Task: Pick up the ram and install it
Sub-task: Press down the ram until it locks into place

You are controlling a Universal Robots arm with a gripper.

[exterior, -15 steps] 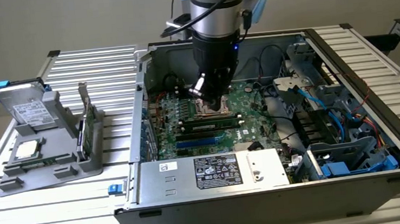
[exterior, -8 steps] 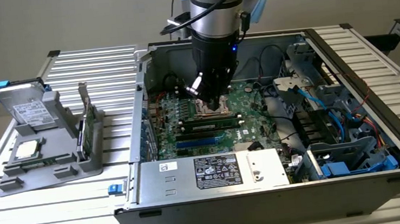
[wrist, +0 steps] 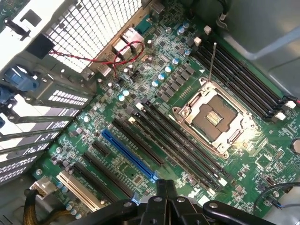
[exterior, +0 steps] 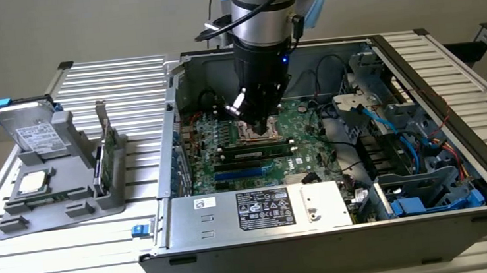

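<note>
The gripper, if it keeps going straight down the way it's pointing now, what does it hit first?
Probably the motherboard, near the open processor socket and memory slots. The shut gripper hangs right above them; exact depth is unclear.

Plain beige wall behind, ribbed metal table, soft, perhaps overhead, light

Thin dark-green ram standing upright on edge in grey holder beside open computer case.

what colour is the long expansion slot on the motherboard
Blue expansion slot, clearest in the wrist view against the green motherboard.
</note>
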